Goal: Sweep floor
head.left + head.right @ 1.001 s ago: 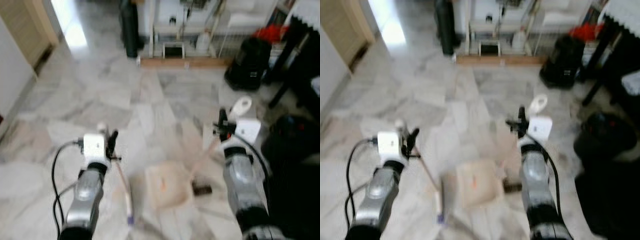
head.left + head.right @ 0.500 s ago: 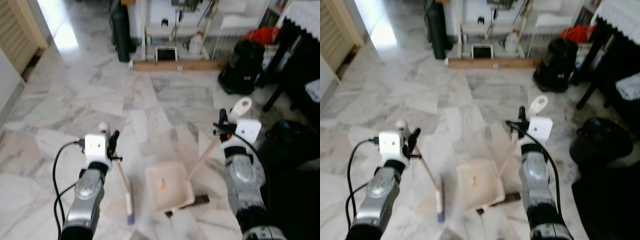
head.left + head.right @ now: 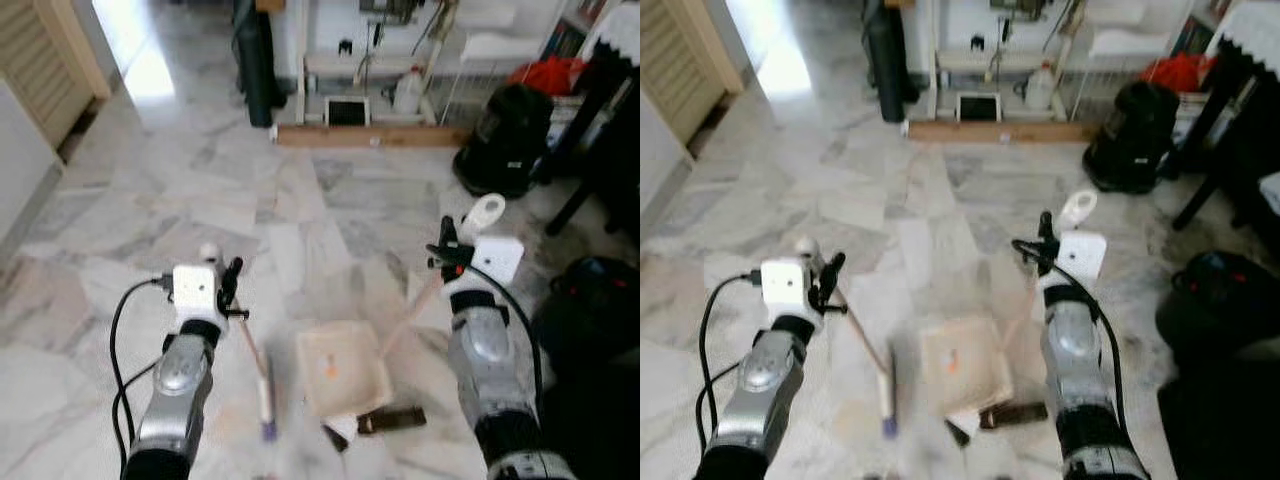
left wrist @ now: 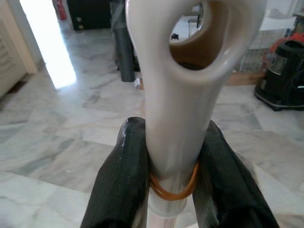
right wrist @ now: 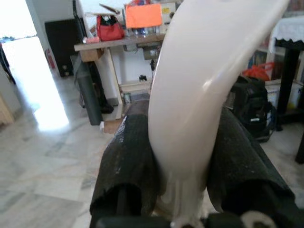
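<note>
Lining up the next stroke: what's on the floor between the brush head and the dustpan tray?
In the left eye view, only bare marble floor lies between the brush head and the dustpan tray. The dark debris sits off the tray's near edge.

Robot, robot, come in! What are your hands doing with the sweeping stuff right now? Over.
Left gripper shut on brush handle. Right gripper shut on dustpan handle. Dustpan down on marble floor, brush head beside it. Black bag stands ahead right.

Grey-veined marble floor (image 3: 200, 190), louvred door (image 3: 45, 60) left, cluttered shelving (image 3: 390, 60) ahead, sunlight glare.
</note>
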You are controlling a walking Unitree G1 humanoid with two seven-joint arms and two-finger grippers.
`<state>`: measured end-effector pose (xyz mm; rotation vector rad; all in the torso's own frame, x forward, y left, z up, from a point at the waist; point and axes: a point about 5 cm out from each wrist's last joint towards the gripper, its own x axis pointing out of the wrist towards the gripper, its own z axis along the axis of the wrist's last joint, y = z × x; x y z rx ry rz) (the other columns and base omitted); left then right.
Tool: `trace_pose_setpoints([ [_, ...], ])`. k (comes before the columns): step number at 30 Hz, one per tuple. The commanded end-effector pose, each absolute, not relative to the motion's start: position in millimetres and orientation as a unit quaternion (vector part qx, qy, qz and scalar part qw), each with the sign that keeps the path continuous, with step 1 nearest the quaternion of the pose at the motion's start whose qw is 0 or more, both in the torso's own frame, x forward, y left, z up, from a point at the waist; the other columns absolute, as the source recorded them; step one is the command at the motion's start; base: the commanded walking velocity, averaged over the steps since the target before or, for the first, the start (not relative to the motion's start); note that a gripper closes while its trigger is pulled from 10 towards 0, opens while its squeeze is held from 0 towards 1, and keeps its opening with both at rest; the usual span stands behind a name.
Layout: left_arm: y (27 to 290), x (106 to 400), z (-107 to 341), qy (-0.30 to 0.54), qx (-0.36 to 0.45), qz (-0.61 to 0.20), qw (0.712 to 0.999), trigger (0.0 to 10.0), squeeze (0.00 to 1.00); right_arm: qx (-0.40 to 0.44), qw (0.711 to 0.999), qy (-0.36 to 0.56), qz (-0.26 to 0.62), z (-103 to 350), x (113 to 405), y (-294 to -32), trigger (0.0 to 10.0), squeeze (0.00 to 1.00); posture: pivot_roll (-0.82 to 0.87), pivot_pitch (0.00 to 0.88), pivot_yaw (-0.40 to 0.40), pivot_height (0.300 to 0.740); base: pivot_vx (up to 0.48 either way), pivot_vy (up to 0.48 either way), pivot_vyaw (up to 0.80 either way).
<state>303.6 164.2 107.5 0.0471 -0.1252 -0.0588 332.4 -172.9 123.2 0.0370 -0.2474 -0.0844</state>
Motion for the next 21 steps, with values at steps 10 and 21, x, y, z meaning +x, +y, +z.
trace_pose_setpoints([
  [10, 163.5, 302.9, 112.4, -0.076, 0.027, -0.032, 0.996, 10.0, 0.00, 0.012, 0.988, -0.145, -0.043, 132.5, 333.4, -174.7, 10.0, 0.00, 0.04, 0.128, 0.009, 0.740, 0.000, -0.283, 0.00],
  [21, 163.0, 302.9, 112.0, -0.076, 0.026, -0.032, 0.996, 10.0, 0.00, 0.010, 0.989, -0.144, -0.044, 131.9, 333.3, -174.5, 10.0, 0.00, 0.05, 0.121, 0.008, 0.740, 0.000, -0.299, 0.00],
])
